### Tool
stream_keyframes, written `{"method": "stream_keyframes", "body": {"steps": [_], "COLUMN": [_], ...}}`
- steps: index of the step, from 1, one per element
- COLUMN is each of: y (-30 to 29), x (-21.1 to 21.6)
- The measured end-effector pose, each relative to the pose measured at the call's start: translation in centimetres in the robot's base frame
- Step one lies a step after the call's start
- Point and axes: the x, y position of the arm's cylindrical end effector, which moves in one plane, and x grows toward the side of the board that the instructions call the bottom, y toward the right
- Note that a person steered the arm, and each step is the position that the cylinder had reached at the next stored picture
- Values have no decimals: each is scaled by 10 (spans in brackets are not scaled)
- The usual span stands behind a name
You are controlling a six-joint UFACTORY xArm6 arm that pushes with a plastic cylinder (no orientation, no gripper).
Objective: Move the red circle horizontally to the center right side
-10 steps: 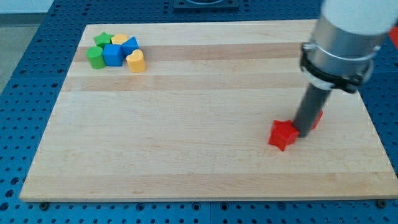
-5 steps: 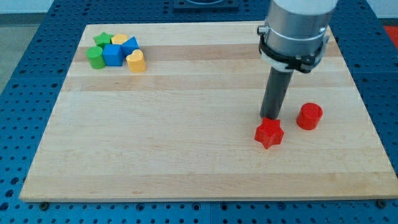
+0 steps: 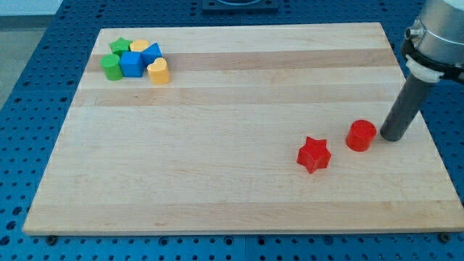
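camera view: a pale wooden board surface point(image 3: 217, 145) lies on a blue perforated bench point(image 3: 29, 109). there are no containers here; every block sits straight on the surface.

the arm carries no gripper, so nothing is clenched or grasped; it ends in a straight dark rod, and my tip point(image 3: 391, 138) rests on the surface near the view's right edge, at about mid height. the red circle block, a short red cylinder point(image 3: 360, 135), stands just to the view's left of my tip, very close to it; i cannot tell if the two touch. it stands upright on the right part of the surface, a little below the middle line.

the red star-shaped block point(image 3: 314, 154) lies to the view's left of the red cylinder and slightly lower, near it but apart, and well clear of my tip.

in the view's top left corner a tight cluster of blocks sits together: a green star-shaped block point(image 3: 119, 46) at the top, a green rounded block point(image 3: 111, 67) below it, a blue square block point(image 3: 132, 64) beside that, a second blue block point(image 3: 151, 54) whose shape i cannot make out, a yellow block point(image 3: 139, 46) half hidden behind the blue ones, and a yellow heart-shaped block point(image 3: 158, 72) at the cluster's right. this cluster is well apart from my tip and from both red blocks.
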Motion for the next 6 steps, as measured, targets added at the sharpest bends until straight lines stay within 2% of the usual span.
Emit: {"method": "stream_keyframes", "body": {"steps": [1, 3, 6], "y": [-14, -20, -154], "x": [29, 38, -75]}}
